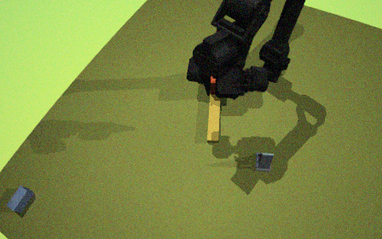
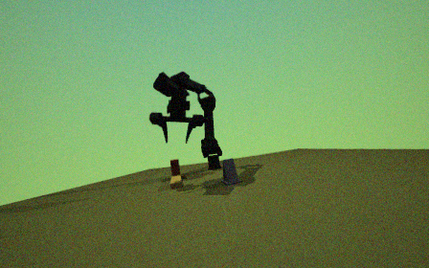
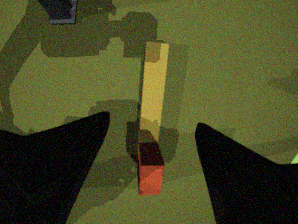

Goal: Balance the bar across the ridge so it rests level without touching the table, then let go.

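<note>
Now over the bar, grasp still to come

From the top view I see the yellow bar (image 1: 214, 119) (image 2: 175, 183) (image 3: 154, 85) lying on the tabletop (image 1: 141, 171) (image 2: 287, 206) (image 3: 240, 75), a red block (image 1: 213, 78) (image 2: 175, 167) (image 3: 151, 179) at one end, partly beneath the arm. The grey upright piece (image 1: 264, 162) (image 2: 230, 171) (image 3: 63, 14), which I take for the ridge, stands apart from it; a blue-grey block (image 1: 20, 201) lies far off near the edge.

In the exterior view my pincer (image 2: 176, 143) (image 3: 153, 123) points down above the bar, its fingers well parted, with nothing between them.

Through the wrist view the two fingers flank the bar near its red end, touching neither side. I judge this to be the approach before the grasp. Next I should centre over the balance point, which the block probably pulls towards the red end, then descend straight, close, and lift level towards the ridge.
</note>
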Available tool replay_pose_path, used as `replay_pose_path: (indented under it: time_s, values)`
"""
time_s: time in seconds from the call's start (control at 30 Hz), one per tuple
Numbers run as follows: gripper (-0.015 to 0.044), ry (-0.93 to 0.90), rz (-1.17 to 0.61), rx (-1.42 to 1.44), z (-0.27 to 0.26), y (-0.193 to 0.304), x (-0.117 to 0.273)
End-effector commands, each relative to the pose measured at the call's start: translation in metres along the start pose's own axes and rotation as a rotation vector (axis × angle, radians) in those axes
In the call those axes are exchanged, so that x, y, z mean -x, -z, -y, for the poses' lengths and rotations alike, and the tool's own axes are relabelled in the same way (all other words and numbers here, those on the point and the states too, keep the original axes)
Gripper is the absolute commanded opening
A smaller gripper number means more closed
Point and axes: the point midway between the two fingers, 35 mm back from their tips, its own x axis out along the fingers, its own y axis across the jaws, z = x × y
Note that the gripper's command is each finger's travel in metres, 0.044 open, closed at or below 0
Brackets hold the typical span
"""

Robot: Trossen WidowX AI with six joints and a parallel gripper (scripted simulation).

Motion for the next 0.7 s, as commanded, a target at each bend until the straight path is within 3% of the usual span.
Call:
replay_pose_path:
  time_s: [0.0, 0.47, 0.67]
  values:
    - [0.0315, -0.033, -0.03, 0.009, 0.006, 0.01, 0.0]
    - [0.0315, -0.14, -0.111, 0.024, 0.023, 0.045, 0.002]
    - [0.0315, -0.14, -0.111, 0.024, 0.022, 0.045, -0.025]
